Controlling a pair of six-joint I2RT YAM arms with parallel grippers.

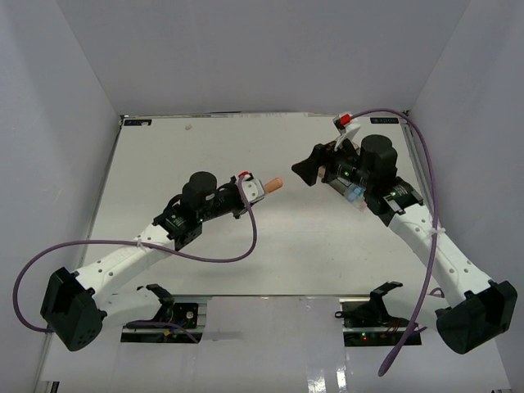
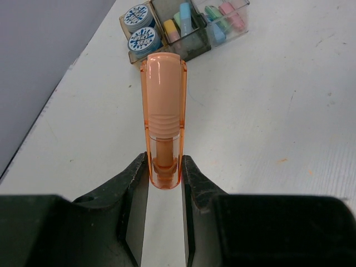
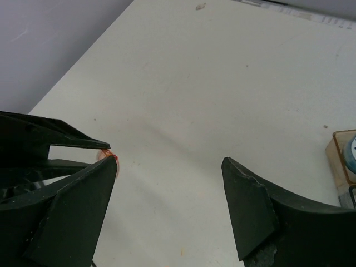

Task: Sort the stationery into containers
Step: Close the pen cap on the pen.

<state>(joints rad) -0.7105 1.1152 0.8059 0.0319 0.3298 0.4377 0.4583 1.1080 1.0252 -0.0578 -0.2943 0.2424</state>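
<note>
My left gripper (image 2: 164,167) is shut on an orange pastel piece (image 2: 163,111), which sticks out forward above the table; it also shows in the top view (image 1: 268,186). Ahead of it stand the joined containers (image 2: 197,45). The amber tray holds two blue-and-white rolls (image 2: 143,39). The grey and clear trays hold yellow (image 2: 171,30), blue, green (image 2: 212,12) and pink (image 2: 231,14) pieces. My right gripper (image 3: 169,167) is open and empty, raised over the table and facing the left gripper (image 1: 250,190). In the top view the right arm hides most of the containers (image 1: 354,194).
An amber tray corner (image 3: 340,158) with a roll shows at the right edge of the right wrist view. The left gripper's black fingers (image 3: 50,139) show at that view's left. A purple cable (image 1: 246,237) loops over the table. White walls enclose the table.
</note>
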